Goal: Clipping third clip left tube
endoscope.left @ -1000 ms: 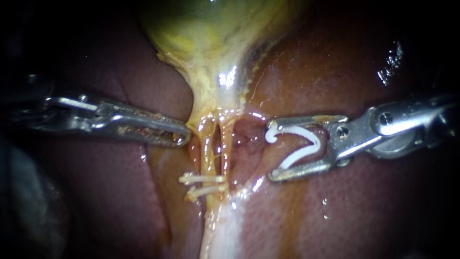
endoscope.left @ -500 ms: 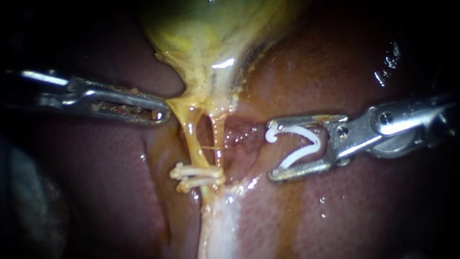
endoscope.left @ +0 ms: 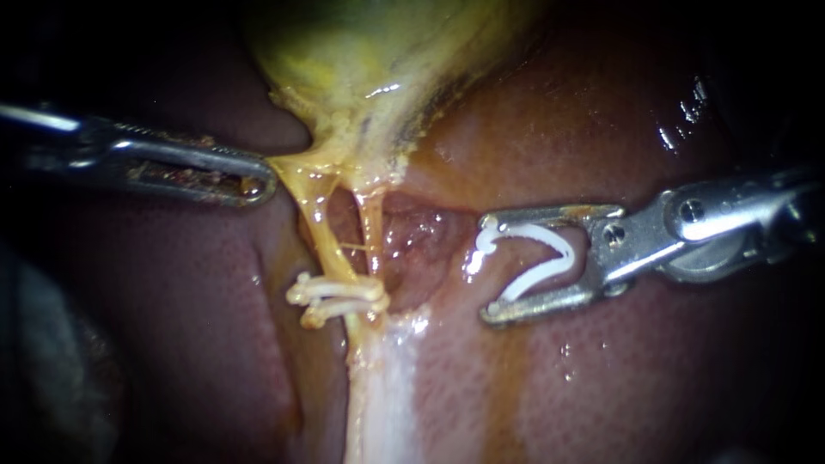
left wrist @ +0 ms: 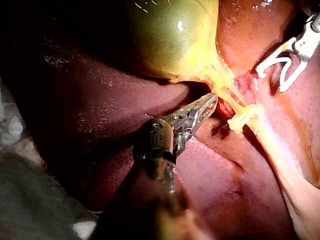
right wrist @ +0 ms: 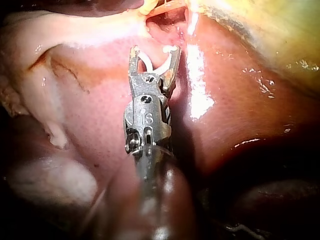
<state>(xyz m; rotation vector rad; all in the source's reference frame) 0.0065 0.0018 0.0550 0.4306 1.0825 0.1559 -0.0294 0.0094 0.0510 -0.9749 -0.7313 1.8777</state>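
Note:
The left tube (endoscope.left: pixel 322 236) and the right tube (endoscope.left: pixel 371 225) run down from the yellow-green gallbladder (endoscope.left: pixel 361 51). Two white clips (endoscope.left: pixel 337 296) sit across their lower end. My left instrument (endoscope.left: pixel 258 183) comes in from the left, its jaws shut on yellow tissue at the gallbladder's neck and pulling it taut leftward; the left wrist view shows the same hold (left wrist: pixel 212 100). My right instrument (endoscope.left: pixel 487 270) lies to the right of the tubes, apart from them. Its jaws stand wide, holding an open white clip (endoscope.left: pixel 534 279), also seen in the right wrist view (right wrist: pixel 155 50).
Red-brown liver (endoscope.left: pixel 619 378) surrounds the tubes on both sides. A pale white band of tissue (endoscope.left: pixel 378 404) runs down below the two clips. A raw pink hollow (endoscope.left: pixel 417 241) lies between the right tube and the loaded clip.
My left instrument has moved left and up with the neck tissue, so the tubes now slant left and are stretched. The two clips shifted left with them. The right instrument has stayed put.

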